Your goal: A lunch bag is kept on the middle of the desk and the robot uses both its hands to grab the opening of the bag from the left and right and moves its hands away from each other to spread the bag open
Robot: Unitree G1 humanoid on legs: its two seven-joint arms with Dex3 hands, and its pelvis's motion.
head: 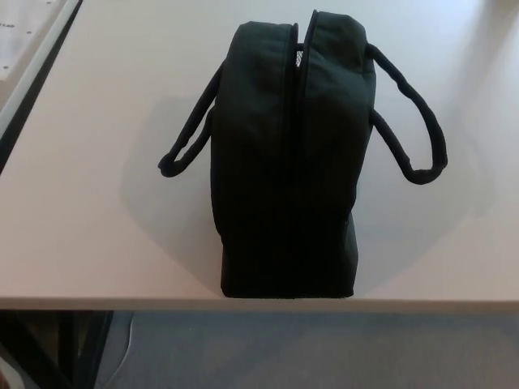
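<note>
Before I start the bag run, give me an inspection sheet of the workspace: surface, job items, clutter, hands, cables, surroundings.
Surface: pale desk, bare around the bag.
Job's things: black lunch bag standing upright near the front edge, opening seam nearly closed with a small gap at the far end; left handle and right handle drooping outward.
Clutter: nothing seen on the desk.
Hands: neither in view.
Cables: thin pale cable on the floor below the desk.
Surroundings: grey floor; white panel beside the desk, far left.
</note>
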